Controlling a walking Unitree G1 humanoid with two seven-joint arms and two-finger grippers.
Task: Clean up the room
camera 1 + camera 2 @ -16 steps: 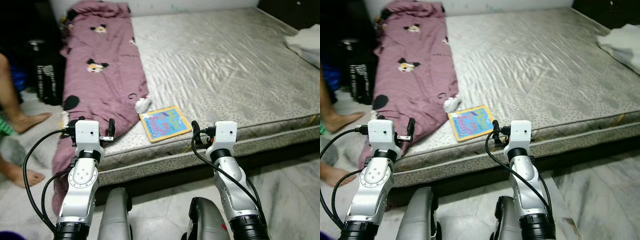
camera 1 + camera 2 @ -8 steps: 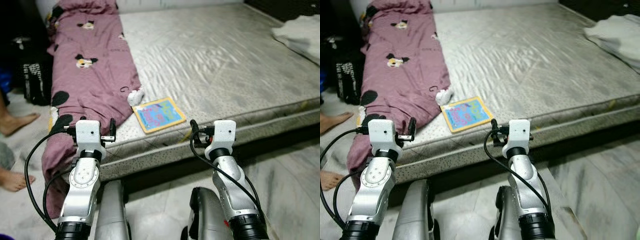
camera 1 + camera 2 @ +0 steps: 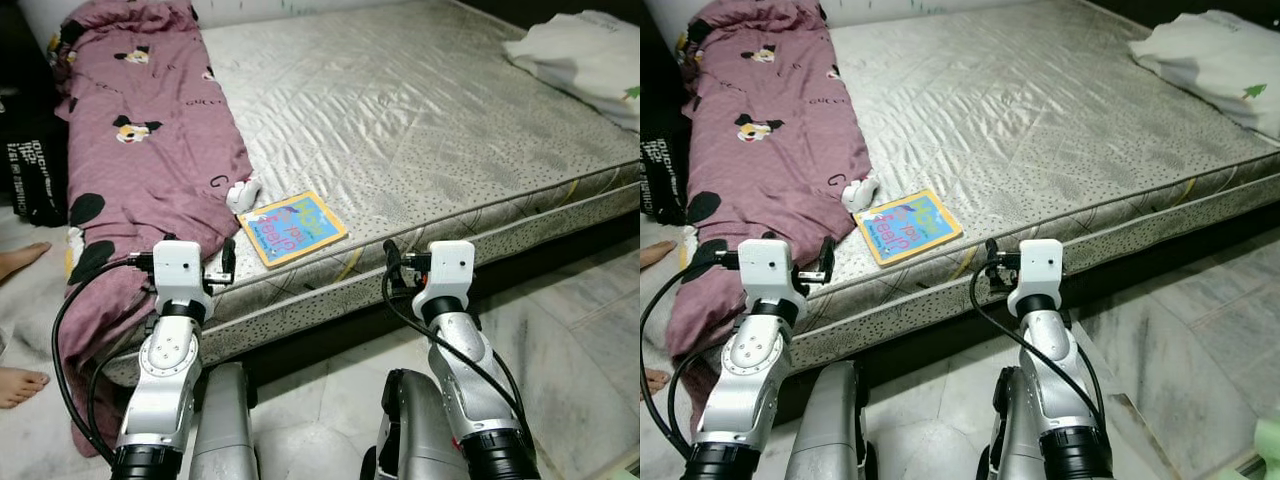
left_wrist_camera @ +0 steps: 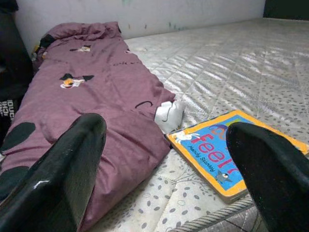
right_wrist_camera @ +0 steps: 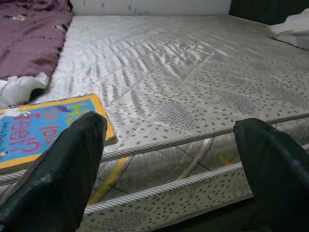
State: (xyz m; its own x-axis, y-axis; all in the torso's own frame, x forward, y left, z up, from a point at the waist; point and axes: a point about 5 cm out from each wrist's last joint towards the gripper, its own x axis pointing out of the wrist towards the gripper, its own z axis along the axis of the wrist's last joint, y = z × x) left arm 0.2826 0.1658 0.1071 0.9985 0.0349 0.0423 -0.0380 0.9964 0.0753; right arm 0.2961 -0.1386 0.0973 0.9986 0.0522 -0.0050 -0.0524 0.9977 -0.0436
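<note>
Book (image 3: pixel 291 228) on mattress (image 3: pixel 430 110) near front edge, blanket (image 3: pixel 140 140) to its left, white bundle (image 3: pixel 585 60) far right.

One mattress (image 3: pixel 420 110), one purple blanket (image 3: pixel 140 150), one book (image 3: pixel 293 228), one white cloth (image 3: pixel 585 60) upper right, two bare feet (image 3: pixel 20 385) at left.

Both silver arms are raised in front of the body, forearms pointing toward 12 o'clock. The left gripper (image 4: pixel 164 159) has its two black fingers spread wide and holds nothing. The right gripper (image 5: pixel 169 159) is also spread wide and holds nothing.
</note>
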